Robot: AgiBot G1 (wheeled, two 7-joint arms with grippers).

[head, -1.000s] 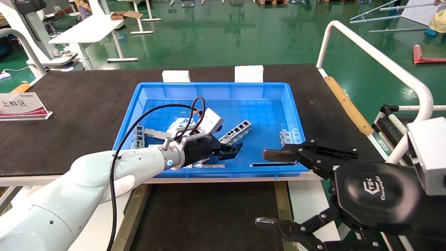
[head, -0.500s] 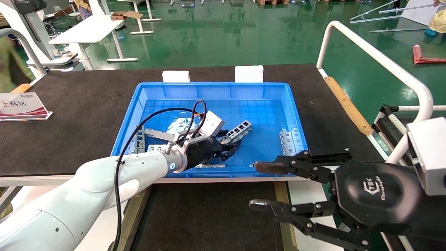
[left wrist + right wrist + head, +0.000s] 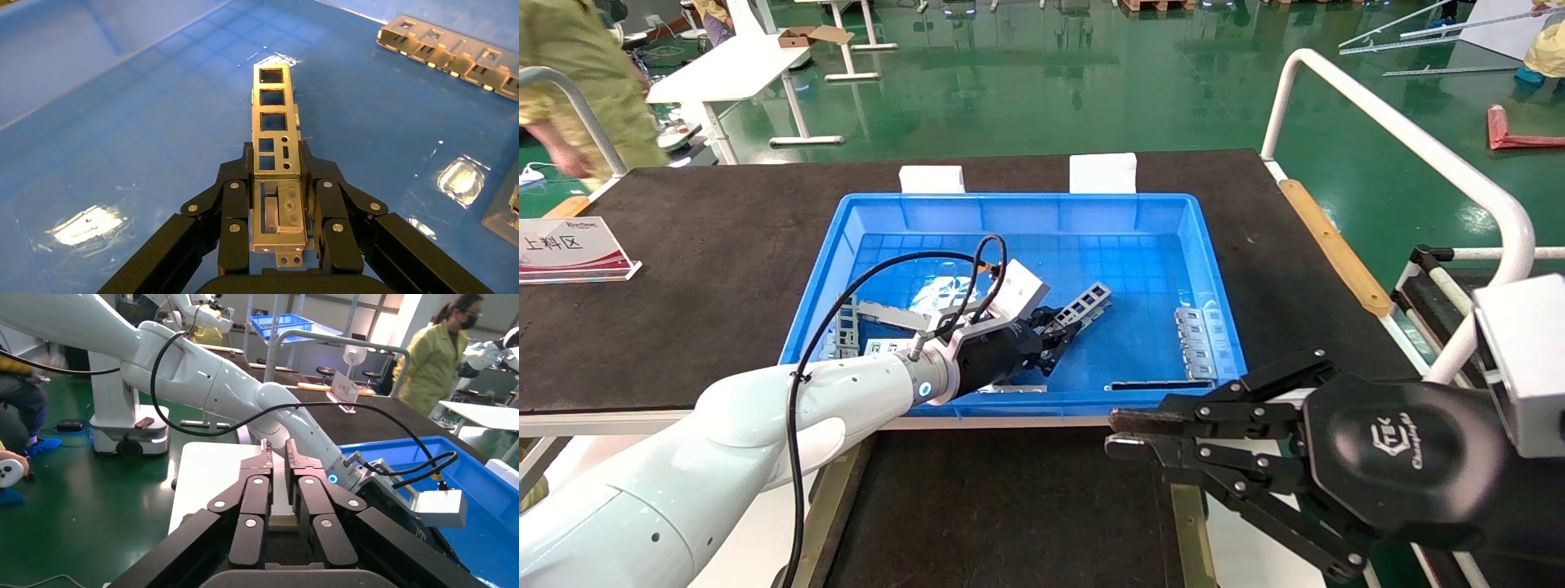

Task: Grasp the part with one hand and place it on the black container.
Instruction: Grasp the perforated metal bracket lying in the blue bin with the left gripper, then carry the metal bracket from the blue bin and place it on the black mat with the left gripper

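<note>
The part (image 3: 1084,303) is a silver ladder-like bracket with rectangular cutouts, inside the blue bin (image 3: 1214,269). My left gripper (image 3: 1060,330) is shut on its near end; the left wrist view shows the part (image 3: 273,116) clamped between both black fingers of that gripper (image 3: 276,160), with its far end pointing out over the bin floor. My right gripper (image 3: 1120,433) hovers at the bin's front right, shut with nothing in it, and appears the same in its own view (image 3: 278,454). The black container (image 3: 1009,506) lies below the bin's front edge, between brass rails.
More brackets lie in the bin at the right (image 3: 1197,339) and left (image 3: 846,327), plus a flat strip (image 3: 1156,384) by the front wall. A sign (image 3: 568,249) stands far left, a white railing (image 3: 1418,147) runs along the right, and a person (image 3: 592,73) moves at the back left.
My left gripper reached forward to the part and shut on it. My right gripper went from wide open to shut. A person entered at back left.
</note>
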